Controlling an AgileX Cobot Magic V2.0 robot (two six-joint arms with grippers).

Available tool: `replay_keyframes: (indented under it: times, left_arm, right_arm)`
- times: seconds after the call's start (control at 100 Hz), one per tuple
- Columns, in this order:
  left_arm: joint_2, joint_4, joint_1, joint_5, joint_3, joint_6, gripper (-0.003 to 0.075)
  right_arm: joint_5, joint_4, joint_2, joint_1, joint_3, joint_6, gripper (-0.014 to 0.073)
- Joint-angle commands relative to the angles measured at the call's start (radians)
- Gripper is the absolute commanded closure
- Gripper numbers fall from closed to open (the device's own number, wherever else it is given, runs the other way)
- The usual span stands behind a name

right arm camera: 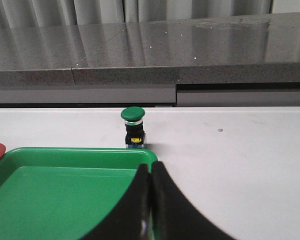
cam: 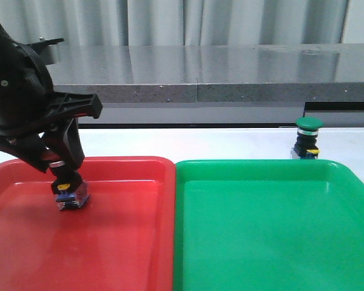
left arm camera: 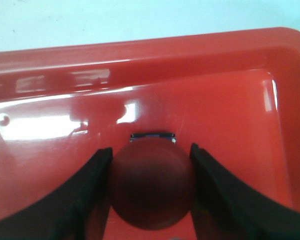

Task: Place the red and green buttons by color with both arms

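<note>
My left gripper [cam: 63,172] is shut on the red button [cam: 71,195] and holds it upright inside the red tray [cam: 127,230], with its clear base at or just above the tray floor. In the left wrist view the black fingers [left arm camera: 85,190] sit against both sides of the red dome [left arm camera: 152,187]. The green button [cam: 308,137] stands upright on the white table behind the green tray [cam: 273,242], at the far right. In the right wrist view my right gripper [right arm camera: 151,169] is shut and empty over the tray's near corner [right arm camera: 65,190], short of the green button [right arm camera: 133,127]. The right gripper is out of the front view.
The red and green trays lie side by side and touch at the middle. A grey stone counter [cam: 218,76] runs along the back of the white table [cam: 230,145]. Grey curtains hang behind it.
</note>
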Motion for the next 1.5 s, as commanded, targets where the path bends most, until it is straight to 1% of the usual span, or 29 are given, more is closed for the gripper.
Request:
replay_keyframes:
  times: [0.0, 0.06, 0.18, 0.23, 0.32, 0.6, 0.82, 0.92, 1.17, 1.31, 1.41, 1.49]
  left_arm:
    - [-0.032, -0.011, -0.008, -0.032, -0.026, -0.013, 0.0473]
    - [-0.032, -0.011, -0.008, -0.032, -0.026, -0.013, 0.0416]
    - [-0.032, -0.011, -0.008, -0.030, -0.026, -0.013, 0.0244]
    - [-0.032, -0.011, -0.008, -0.030, -0.026, -0.013, 0.0185]
    - [-0.032, -0.011, -0.008, -0.030, -0.026, -0.013, 0.0122]
    - [-0.055, -0.009, -0.008, -0.046, -0.026, -0.013, 0.0117]
    - [-0.138, 0.012, 0.005, -0.113, -0.026, -0.013, 0.0117]
    - [-0.186, 0.024, 0.029, -0.133, -0.026, -0.013, 0.0117]
    - [-0.305, 0.056, 0.128, -0.153, -0.016, -0.013, 0.0117]
    - [-0.406, 0.071, 0.165, -0.219, 0.039, -0.013, 0.0117]
    - [-0.503, 0.071, 0.183, -0.282, 0.111, -0.013, 0.0118]
    - [-0.589, 0.071, 0.199, -0.301, 0.177, -0.013, 0.0121]
  right_arm:
    - [-0.080, -0.002, -0.016, -0.006, -0.014, -0.007, 0.0651]
    - [-0.080, -0.002, -0.016, -0.006, -0.014, -0.007, 0.0651]
    - [-0.080, -0.002, -0.016, -0.006, -0.014, -0.007, 0.0651]
    - [-0.080, -0.002, -0.016, -0.006, -0.014, -0.007, 0.0651]
    - [-0.080, -0.002, -0.016, -0.006, -0.014, -0.007, 0.0651]
    - [-0.080, -0.002, -0.016, -0.006, -0.014, -0.007, 0.0651]
    - [-0.080, -0.002, -0.016, -0.006, -0.014, -0.007, 0.0651]
    - [-0.080, -0.002, -0.016, -0.006, -0.014, -0.007, 0.0651]
    - [-0.080, -0.002, -0.016, -0.006, -0.014, -0.007, 0.0651]
    - [-0.080, -0.002, -0.016, -0.006, -0.014, -0.007, 0.0651]
    - [-0.080, -0.002, -0.016, -0.006, -0.014, -0.007, 0.0651]
    - [-0.080, -0.002, -0.016, -0.006, -0.014, -0.007, 0.0651]
